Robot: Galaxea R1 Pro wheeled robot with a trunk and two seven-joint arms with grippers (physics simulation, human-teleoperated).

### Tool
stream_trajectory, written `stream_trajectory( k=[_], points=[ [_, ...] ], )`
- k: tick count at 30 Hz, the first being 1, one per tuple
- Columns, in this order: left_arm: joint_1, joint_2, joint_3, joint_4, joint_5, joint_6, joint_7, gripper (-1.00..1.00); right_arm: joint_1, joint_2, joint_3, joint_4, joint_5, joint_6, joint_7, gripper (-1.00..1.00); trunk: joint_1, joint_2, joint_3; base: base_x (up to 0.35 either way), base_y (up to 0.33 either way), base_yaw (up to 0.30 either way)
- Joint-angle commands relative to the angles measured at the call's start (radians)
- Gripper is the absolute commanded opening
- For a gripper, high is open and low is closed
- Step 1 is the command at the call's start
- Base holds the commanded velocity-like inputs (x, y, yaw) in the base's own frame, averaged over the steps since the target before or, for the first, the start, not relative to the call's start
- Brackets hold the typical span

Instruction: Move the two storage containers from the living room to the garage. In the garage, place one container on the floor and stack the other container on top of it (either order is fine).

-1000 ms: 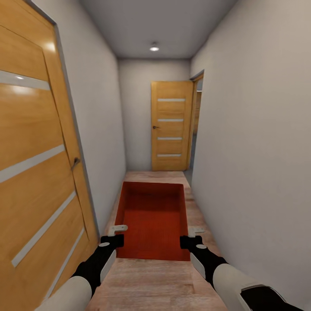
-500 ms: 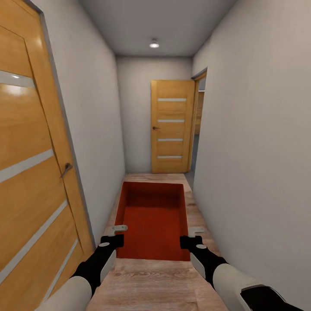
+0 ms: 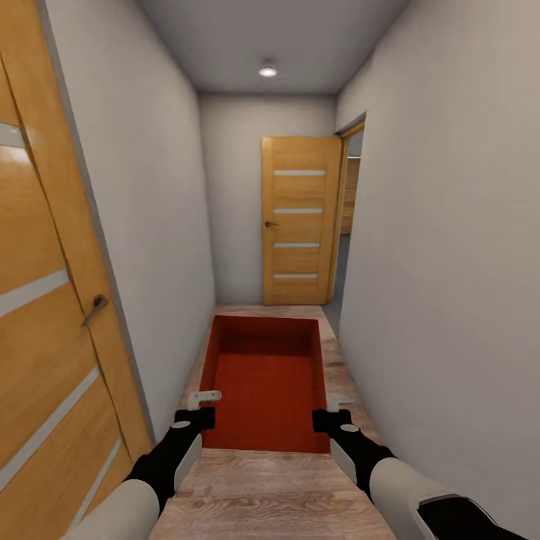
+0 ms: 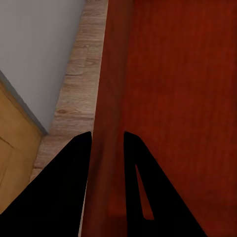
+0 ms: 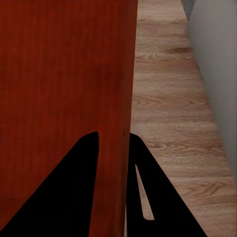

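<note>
I carry one orange-red storage container [image 3: 266, 382] in front of me, held level above a light wood-plank hallway floor. My left gripper [image 3: 204, 409] is shut on its left wall, and in the left wrist view the black fingers [image 4: 74, 187] straddle that thin wall [image 4: 106, 148]. My right gripper [image 3: 330, 412] is shut on the right wall, whose edge [image 5: 121, 148] runs between the black fingers [image 5: 74, 192] in the right wrist view. The container is open-topped, ribbed inside and holds nothing.
I am in a narrow hallway with pale grey walls. A wooden panel door [image 3: 45, 315] stands close on my left. Another wooden door [image 3: 298, 219] stands open at the far end beside a doorway [image 3: 346, 225] in the right wall. A ceiling light [image 3: 268, 71] glows above.
The view has advanced along the hallway: the left door slid back and partly out of frame, the far door grew slightly. Both grippers and the container keep their place relative to me.
</note>
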Motion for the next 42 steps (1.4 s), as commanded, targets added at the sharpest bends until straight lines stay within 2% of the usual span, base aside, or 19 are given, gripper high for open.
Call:
stream_trajectory(
  k=[1,42],
  points=[
    [0.0,-0.01,0.013,-0.001,0.059,0.008,0.047,-1.0,-0.001,0.001,-0.041,-0.002,0.002,-0.063,-0.075,-1.0,0.001,-0.001,-0.002,0.322,0.0,0.0],
    [0.0,-0.01,0.013,-0.002,0.059,0.008,0.047,-1.0,-0.001,-0.001,-0.041,-0.002,0.002,-0.063,-0.075,-1.0,0.001,-0.001,-0.002,0.323,0.0,0.0]
  ],
)
